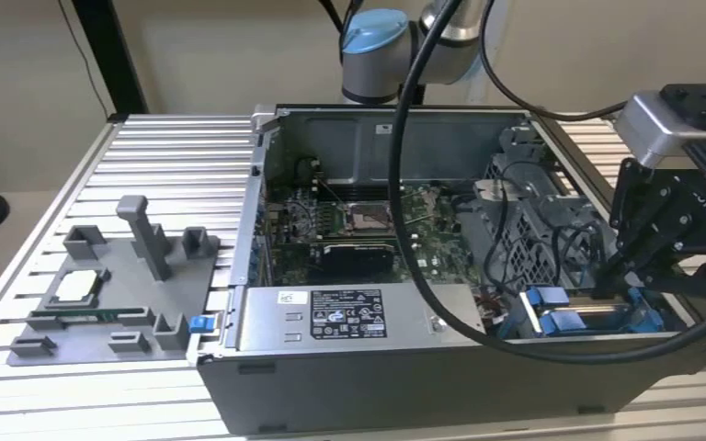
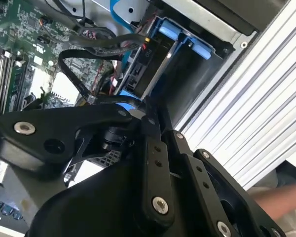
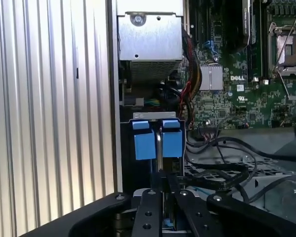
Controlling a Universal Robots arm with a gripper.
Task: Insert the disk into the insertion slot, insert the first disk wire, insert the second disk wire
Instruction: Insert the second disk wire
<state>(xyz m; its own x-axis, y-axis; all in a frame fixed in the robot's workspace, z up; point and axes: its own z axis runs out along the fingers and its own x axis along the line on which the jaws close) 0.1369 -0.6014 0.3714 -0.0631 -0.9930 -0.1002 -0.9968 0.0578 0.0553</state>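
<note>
The disk's bright blue frame (image 3: pixel 158 138) stands end-on in the insertion slot (image 3: pixel 127 148) at the case's corner beside the side wall; its silver body is mostly hidden. The same blue frame (image 2: pixel 183 35) sits deep in the bay in the second wrist view. My gripper (image 3: pixel 159 132) is shut, its thin fingers (image 2: pixel 160 69) pressed together and reaching down between the frame's two blue tabs. In the exterior view the gripper (image 1: pixel 607 289) hangs over the blue-railed slot (image 1: pixel 550 310) at the case's right front corner. Loose black wires (image 3: pixel 222 173) lie beside the bay.
The open grey case (image 1: pixel 366 367) holds a green motherboard (image 1: pixel 366 216) and a perforated metal cage (image 1: pixel 531 216). A stickered grey box (image 1: pixel 341 317) sits at the case's front. A grey fixture (image 1: pixel 114 294) stands on the ribbed table at the exterior view's left. A hand (image 2: pixel 281 197) shows past the case.
</note>
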